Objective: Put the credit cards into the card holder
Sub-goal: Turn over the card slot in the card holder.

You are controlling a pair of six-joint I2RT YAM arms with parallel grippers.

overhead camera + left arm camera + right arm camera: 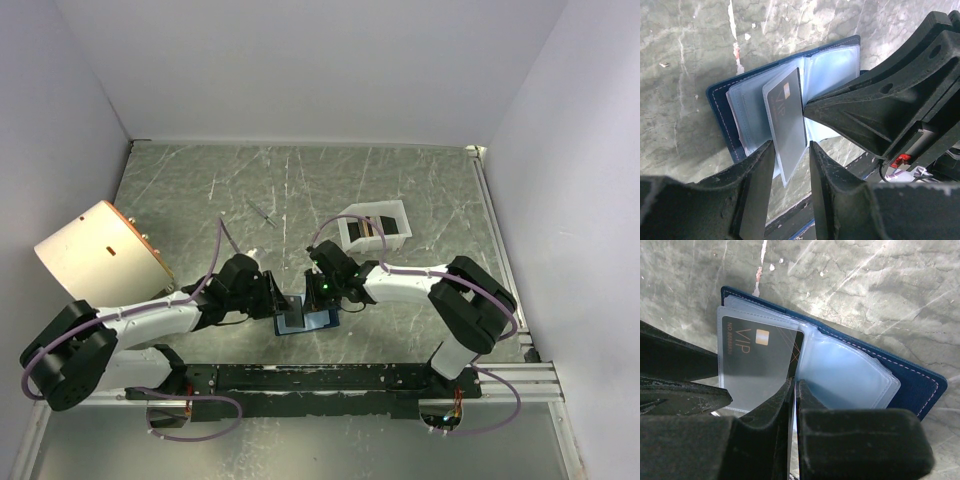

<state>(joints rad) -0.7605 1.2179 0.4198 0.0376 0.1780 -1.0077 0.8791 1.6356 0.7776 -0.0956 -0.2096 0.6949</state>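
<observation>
The dark blue card holder [312, 323] [720, 105] [920, 385] lies open on the table, its clear sleeves fanned up. A dark credit card [787, 115] [757, 352] marked VIP sits almost fully in one raised sleeve. My right gripper [322, 295] [795, 382] [806, 106] is shut on the card's edge where it sticks out of that sleeve. My left gripper [283, 305] [791, 145] is open. Its fingers straddle the sleeve's lower corner with a gap on each side. More cards [372, 230] rest in a white tray.
The white tray [373, 207] stands behind the right arm. A tan rounded object [100, 250] sits at the left wall. A small thin item [263, 213] lies on the marble top further back. The black base rail [330, 378] runs just in front of the holder.
</observation>
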